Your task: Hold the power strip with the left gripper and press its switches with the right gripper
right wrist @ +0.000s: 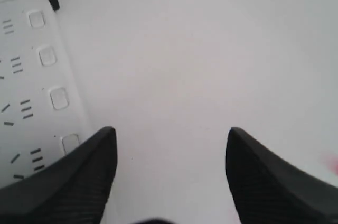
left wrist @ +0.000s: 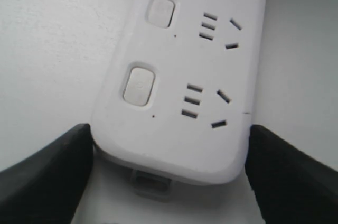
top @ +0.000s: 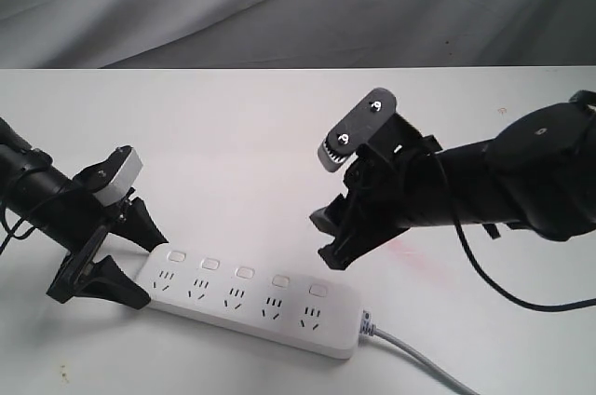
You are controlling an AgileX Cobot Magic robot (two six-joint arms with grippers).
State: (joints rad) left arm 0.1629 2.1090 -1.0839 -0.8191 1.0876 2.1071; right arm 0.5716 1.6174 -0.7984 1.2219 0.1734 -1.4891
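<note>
At lower left the left gripper (top: 149, 271) looks clamped on the power strip (top: 251, 306); the right gripper (top: 323, 239) hovers open-jawed, switches (top: 245, 272) untouched.

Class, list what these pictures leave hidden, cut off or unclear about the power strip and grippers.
Exterior view: the cord leaves the bottom edge; its plug unseen.
Left wrist view: the top edge crops the power strip; unclear whether the left gripper squeezes.
Right wrist view: a finger hides the fifth switch.
Switches: on or off, no view tells.
</note>
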